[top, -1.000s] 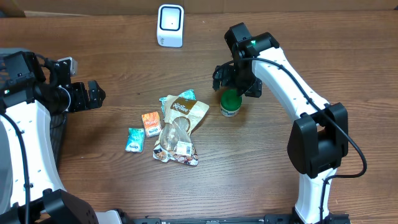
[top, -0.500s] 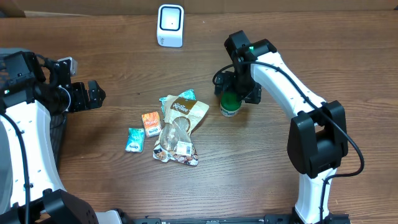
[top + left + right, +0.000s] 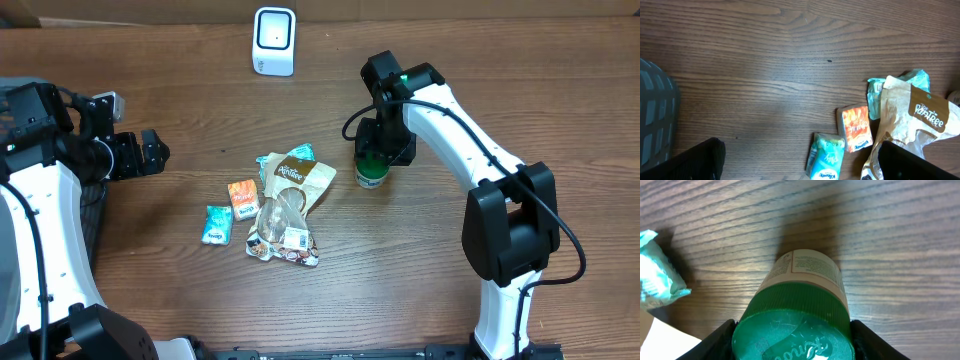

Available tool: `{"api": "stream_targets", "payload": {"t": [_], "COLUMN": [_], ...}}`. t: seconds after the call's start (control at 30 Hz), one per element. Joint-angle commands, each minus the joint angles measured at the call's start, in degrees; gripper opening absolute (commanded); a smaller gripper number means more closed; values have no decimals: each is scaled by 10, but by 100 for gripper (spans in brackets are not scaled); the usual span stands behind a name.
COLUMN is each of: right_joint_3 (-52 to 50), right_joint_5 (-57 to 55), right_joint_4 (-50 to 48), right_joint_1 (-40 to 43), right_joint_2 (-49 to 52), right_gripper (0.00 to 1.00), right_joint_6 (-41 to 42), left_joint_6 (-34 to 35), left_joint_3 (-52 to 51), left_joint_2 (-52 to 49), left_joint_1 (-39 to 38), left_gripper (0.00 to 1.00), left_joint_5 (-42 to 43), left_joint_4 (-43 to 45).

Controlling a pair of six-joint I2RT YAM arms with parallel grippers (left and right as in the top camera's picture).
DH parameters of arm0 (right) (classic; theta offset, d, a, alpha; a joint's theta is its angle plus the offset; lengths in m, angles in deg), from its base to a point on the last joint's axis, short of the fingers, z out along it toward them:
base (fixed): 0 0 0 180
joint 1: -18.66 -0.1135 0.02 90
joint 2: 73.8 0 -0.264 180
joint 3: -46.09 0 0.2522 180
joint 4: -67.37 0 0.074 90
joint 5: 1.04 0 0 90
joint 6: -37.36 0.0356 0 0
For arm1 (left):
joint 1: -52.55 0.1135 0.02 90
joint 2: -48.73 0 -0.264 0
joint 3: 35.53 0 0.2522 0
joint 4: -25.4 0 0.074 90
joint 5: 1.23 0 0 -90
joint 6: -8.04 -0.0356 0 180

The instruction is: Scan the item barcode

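**Right gripper closed on the jar's lid**

The right gripper (image 3: 792,339) comes down from above onto the jar (image 3: 371,174), and its two dark fingers (image 3: 722,341) sit against opposite sides of the green lid (image 3: 790,314), with no gap showing on either side. The jar stands upright on the wooden table (image 3: 500,80), and its pale printed label (image 3: 812,266) shows below the lid in the right wrist view.

Just to the jar's left lies a heap of packets. A tan snack bag (image 3: 297,183) lies on top of a teal pouch (image 3: 268,163), whose corner also shows at the left edge of the right wrist view. The bag's lower part has a clear window and a white label (image 3: 284,238). Beside these lie a small orange packet (image 3: 243,198) and a small teal packet (image 3: 217,224), close to each other.

The white scanner (image 3: 274,40) stands at the far edge of the table, well apart from the jar.

The left gripper (image 3: 157,152) hangs at the table's left side with its fingers spread wide and nothing between them, near a grey basket (image 3: 655,120).
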Motion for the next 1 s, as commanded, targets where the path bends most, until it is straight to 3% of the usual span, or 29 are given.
{"api": "stream_targets", "payload": {"t": [0.0, 0.2, 0.4, 0.53, 0.8, 0.97], "right_joint_3": [10, 66, 75, 75, 75, 72], "right_joint_5": [-5, -4, 1, 1, 36, 118], "right_joint_4": [-15, -13, 3, 26, 55, 50], "right_joint_1": [-2, -2, -6, -5, -5, -5], "right_joint_2": [-9, -9, -9, -9, -9, -9], "right_gripper": [39, 48, 51, 57, 60, 62], "right_joint_6": [-90, -295, -655, -777, -784, -610], "left_joint_6": [-12, -12, -12, -12, -12, -13], "left_joint_3": [11, 11, 11, 11, 11, 11], "left_joint_2": [0, 0, 0, 0, 0, 0], "left_joint_1": [-4, -4, -4, -4, -4, -4], "left_gripper": [100, 100, 100, 99, 100, 100], "left_joint_5": [9, 9, 9, 9, 9, 8], "left_joint_4": [1, 1, 1, 1, 1, 1]}}
